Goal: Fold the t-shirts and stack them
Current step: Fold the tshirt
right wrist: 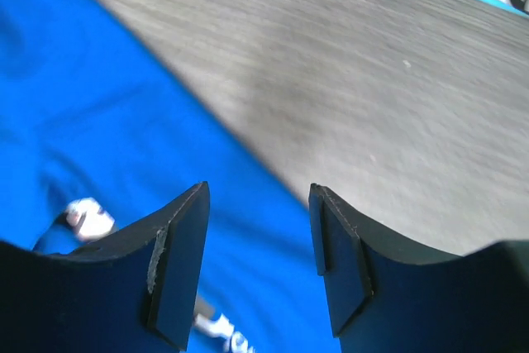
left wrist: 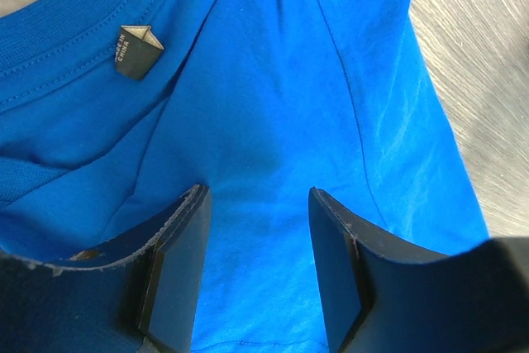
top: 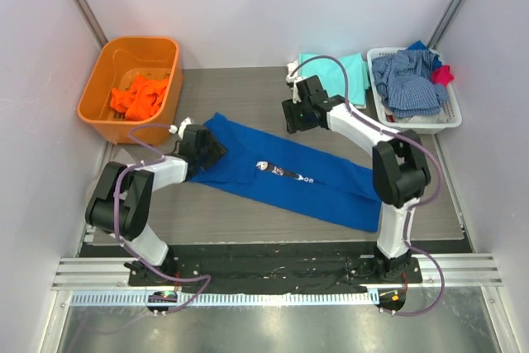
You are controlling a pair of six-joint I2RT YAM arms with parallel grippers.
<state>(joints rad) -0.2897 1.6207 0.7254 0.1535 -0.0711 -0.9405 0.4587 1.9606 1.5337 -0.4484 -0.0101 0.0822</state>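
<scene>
1. Blue shirt (top: 281, 173): flat on the table (top: 248, 97) as a long band, slanting from the left to nearer on the right, print up.
2. Left gripper (left wrist: 258, 196): jaws apart over the collar end, near the neck tag (left wrist: 136, 51), clamped on nothing.
3. Right gripper (right wrist: 259, 192): jaws apart above the band's far edge, holding nothing.
4. Probably next: fold the band crosswise. Pinch every layer at one end, lift low, carry across the print, lay edge on edge, press flat before letting go.
5. Avoid catching only the top layer; likely to drag the long fold open.
6. Counted: two grippers; one blue shirt; one aqua shirt (top: 343, 68), folded at the far side; orange shirts (top: 139, 97) heaped in one bin (top: 99, 93), number unclear; one basket (top: 442, 121) with one checked garment (top: 409, 80).
</scene>
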